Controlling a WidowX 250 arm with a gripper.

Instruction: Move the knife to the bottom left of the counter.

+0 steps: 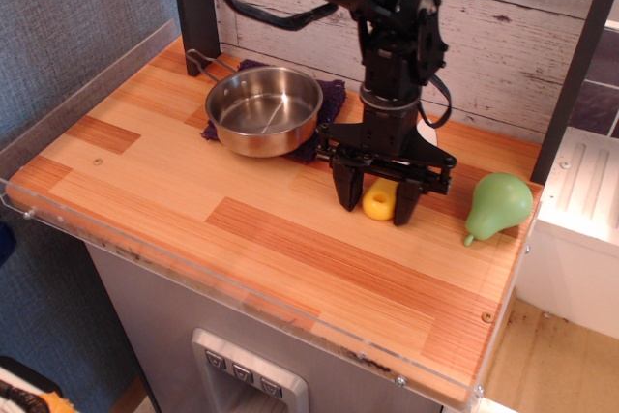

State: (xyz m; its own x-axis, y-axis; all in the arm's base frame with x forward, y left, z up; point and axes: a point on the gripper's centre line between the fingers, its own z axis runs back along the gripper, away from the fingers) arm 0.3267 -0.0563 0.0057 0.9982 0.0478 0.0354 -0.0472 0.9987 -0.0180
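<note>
The knife (379, 203) lies on the wooden counter (193, 181) right of centre. Its yellow handle with the hole shows; the white blade is partly hidden behind the gripper. My gripper (377, 212) is down at counter level with its two black fingers (348, 191) on either side of the handle, not yet closed tight on it. The knife still rests on the wood.
A steel pan (263, 109) sits on a dark purple cloth (329, 99) at the back, just left of the gripper. A green pear (497, 205) lies near the right edge. Clear acrylic strips (242, 311) edge the counter's front and right sides. A plank wall stands behind.
</note>
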